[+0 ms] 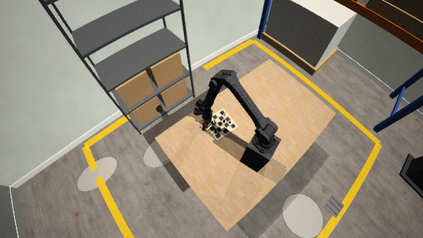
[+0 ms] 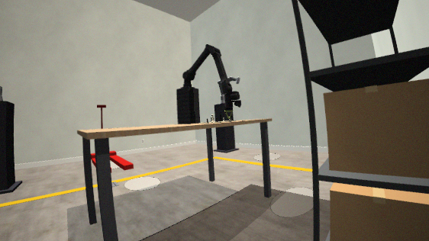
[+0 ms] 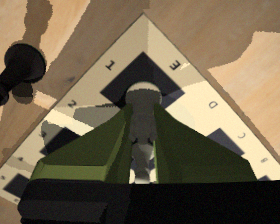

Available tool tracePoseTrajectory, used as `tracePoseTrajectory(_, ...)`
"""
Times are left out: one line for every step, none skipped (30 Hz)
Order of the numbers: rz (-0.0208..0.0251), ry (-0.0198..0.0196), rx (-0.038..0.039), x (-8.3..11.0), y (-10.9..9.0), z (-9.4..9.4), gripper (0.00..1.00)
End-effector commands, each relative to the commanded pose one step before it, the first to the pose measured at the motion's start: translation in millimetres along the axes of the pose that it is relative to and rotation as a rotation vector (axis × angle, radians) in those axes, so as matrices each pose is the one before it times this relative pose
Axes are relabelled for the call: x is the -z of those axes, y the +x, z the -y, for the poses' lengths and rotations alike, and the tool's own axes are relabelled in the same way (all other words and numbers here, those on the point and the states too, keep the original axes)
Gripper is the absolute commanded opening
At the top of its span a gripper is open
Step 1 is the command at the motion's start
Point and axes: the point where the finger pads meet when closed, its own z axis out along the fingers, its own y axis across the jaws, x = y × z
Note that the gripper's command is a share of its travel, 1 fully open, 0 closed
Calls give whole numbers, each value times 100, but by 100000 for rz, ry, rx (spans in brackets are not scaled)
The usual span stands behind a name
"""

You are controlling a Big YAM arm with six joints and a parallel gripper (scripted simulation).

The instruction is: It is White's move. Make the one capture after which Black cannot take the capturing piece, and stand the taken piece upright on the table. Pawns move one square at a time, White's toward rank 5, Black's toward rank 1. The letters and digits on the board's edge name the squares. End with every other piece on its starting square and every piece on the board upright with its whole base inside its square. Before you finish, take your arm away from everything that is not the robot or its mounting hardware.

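Observation:
My gripper (image 3: 142, 112) is shut on a pale grey chess piece (image 3: 143, 96) with a rounded top, held between the green fingers. In the wrist view it is low over the dark corner square of the chessboard, by the edge letter E. I cannot tell whether its base touches the square. A black pawn (image 3: 19, 70) is on the wooden table beside the board's left edge and seems to lie on its side. In the top view the gripper (image 1: 204, 124) is at the left corner of the board (image 1: 223, 123), which holds several dark and light pieces. In the exterior view the gripper (image 2: 227, 115) is just above the table top.
The arm's black base pedestal (image 1: 260, 154) stands at the table's right side. A metal shelf with cardboard boxes (image 1: 154, 86) stands behind the table's left edge. The board lies near the table's far edge.

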Motion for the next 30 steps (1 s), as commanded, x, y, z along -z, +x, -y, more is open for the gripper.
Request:
tracePoseTrajectory(3415,1906,-1195,779,-1540,877,0)
tracePoseTrajectory(1,0,15,1,1,-1,0)
tracePoseTrajectory(0,0,35,1,4,-3,0)
tracePoseTrajectory(1,0,60,1,6,-6,0)
tracePoseTrajectory(2,1,86,2,8,-8,0)
tracePoseTrajectory(4,2,109,3,10,-10,0)
tracePoseTrajectory(3,2,130,3,13,-12,0)
tracePoseTrajectory(3,2,144,4,14,-13,0)
tracePoseTrajectory(4,2,151,4,15,-14,0)
tracePoseTrajectory(4,2,151,4,14,-14,0)
tracePoseTrajectory(4,2,144,4,14,-13,0)
tracePoseTrajectory(3,2,129,3,12,-12,0)
tracePoseTrajectory(3,1,109,3,11,-10,0)
tracePoseTrajectory(2,1,86,2,8,-8,0)
tracePoseTrajectory(2,1,60,2,6,-5,0)
tracePoseTrajectory(0,0,0,0,0,0,0)
tracePoseTrajectory(0,0,0,0,0,0,0)
tracePoseTrajectory(1,0,35,1,3,-3,0)
tracePoseTrajectory(1,0,15,0,1,-1,0)
tracePoseTrajectory(0,0,2,0,0,0,0)
tracePoseTrajectory(0,0,0,0,0,0,0)
tracePoseTrajectory(0,0,0,0,0,0,0)
tracePoseTrajectory(0,0,0,0,0,0,0)
tracePoseTrajectory(0,0,0,0,0,0,0)
tracePoseTrajectory(0,0,0,0,0,0,0)
tracePoseTrajectory(0,0,0,0,0,0,0)
tracePoseTrajectory(0,0,0,0,0,0,0)
tracePoseTrajectory(0,0,0,0,0,0,0)
tracePoseTrajectory(0,0,0,0,0,0,0)
tracePoseTrajectory(0,0,0,0,0,0,0)
